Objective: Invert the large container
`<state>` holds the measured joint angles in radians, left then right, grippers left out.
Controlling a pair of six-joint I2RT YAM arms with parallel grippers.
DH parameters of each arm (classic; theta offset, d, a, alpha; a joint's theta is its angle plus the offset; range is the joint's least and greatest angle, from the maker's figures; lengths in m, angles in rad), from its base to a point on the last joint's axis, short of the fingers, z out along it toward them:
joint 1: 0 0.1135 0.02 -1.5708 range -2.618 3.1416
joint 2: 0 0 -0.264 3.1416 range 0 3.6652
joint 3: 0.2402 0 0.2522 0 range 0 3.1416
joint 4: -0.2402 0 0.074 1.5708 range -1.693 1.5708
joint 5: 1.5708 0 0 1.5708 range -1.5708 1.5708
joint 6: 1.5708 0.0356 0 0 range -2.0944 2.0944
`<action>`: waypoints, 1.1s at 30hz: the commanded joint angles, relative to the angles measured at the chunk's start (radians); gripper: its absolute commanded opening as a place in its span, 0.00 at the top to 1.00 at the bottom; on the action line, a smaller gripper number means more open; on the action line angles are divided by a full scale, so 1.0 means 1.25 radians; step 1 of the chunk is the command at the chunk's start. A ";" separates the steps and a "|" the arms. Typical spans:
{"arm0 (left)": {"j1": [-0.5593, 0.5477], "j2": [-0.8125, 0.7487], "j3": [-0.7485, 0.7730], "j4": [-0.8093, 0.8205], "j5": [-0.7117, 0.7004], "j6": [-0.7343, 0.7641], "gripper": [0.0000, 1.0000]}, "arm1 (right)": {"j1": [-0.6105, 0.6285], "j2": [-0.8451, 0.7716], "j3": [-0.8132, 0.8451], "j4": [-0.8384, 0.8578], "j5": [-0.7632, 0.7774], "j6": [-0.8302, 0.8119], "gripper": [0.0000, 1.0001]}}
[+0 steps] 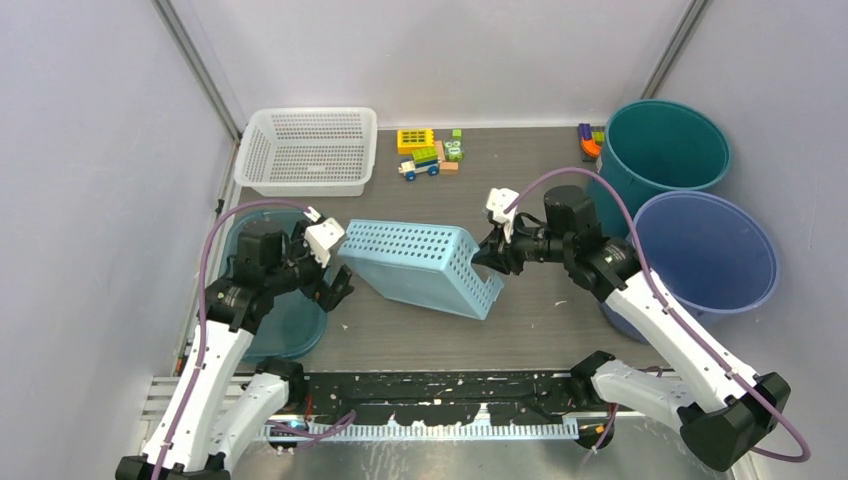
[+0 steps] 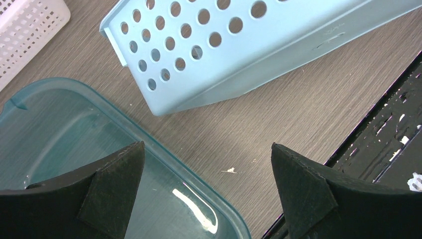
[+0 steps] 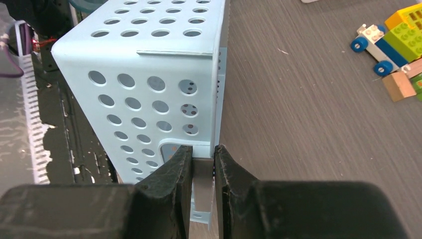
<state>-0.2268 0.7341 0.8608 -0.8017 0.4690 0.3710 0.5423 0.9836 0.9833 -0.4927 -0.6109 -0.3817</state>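
Jaws of R gripper (image 3: pixel 203 155) narrow, pinched on rim of pale-blue perforated container (image 3: pixel 149 74) at its 3 o'clock end. Jaws of L gripper (image 2: pixel 208 149) wide, holding nothing, near container's 9 o'clock end, partly over clear teal tub (image 2: pixel 59 129). Container mid-table, tipped on 1 long side, opening toward 12 o'clock. White basket (image 1: pixel 310 150) at 11, toy blocks (image 1: pixel 428 152) at 12, 2 buckets (image 1: pixel 665 140) at 2.

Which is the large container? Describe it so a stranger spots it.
Look at the middle of the table: a pale blue basket stands tipped on edge, the right gripper pinching its rim. Unlike the white basket behind, it has large round holes.
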 commanded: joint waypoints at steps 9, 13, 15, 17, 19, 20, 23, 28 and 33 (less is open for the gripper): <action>0.006 -0.005 0.000 0.018 0.019 0.000 0.00 | -0.092 0.101 0.081 -0.033 -0.060 0.176 0.99; 0.006 -0.003 0.000 0.019 0.019 0.001 0.00 | -0.145 0.145 0.096 -0.038 -0.117 0.224 0.99; 0.006 -0.003 0.000 0.019 0.019 0.000 0.00 | -0.174 0.166 0.100 -0.035 -0.156 0.251 0.99; 0.006 -0.002 0.000 0.020 0.021 0.001 0.00 | -0.196 0.184 0.104 -0.032 -0.184 0.276 0.99; 0.006 -0.002 0.000 0.020 0.020 0.000 0.00 | -0.213 0.197 0.105 -0.028 -0.194 0.293 0.99; 0.006 -0.002 0.000 0.020 0.022 0.001 0.00 | -0.220 0.203 0.105 -0.024 -0.192 0.302 0.99; 0.006 -0.002 0.000 0.020 0.021 -0.001 0.00 | -0.238 0.218 0.097 -0.004 -0.179 0.342 0.99; 0.006 -0.002 0.001 0.019 0.022 0.000 0.00 | -0.273 0.276 0.109 -0.013 -0.194 0.396 0.99; 0.006 -0.003 0.000 0.019 0.023 0.000 0.00 | -0.301 0.323 0.119 -0.032 -0.210 0.424 0.99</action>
<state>-0.2268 0.7345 0.8604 -0.8017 0.4728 0.3710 0.1886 1.3621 1.0874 -0.5190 -0.8368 0.0895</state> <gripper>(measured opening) 0.996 0.242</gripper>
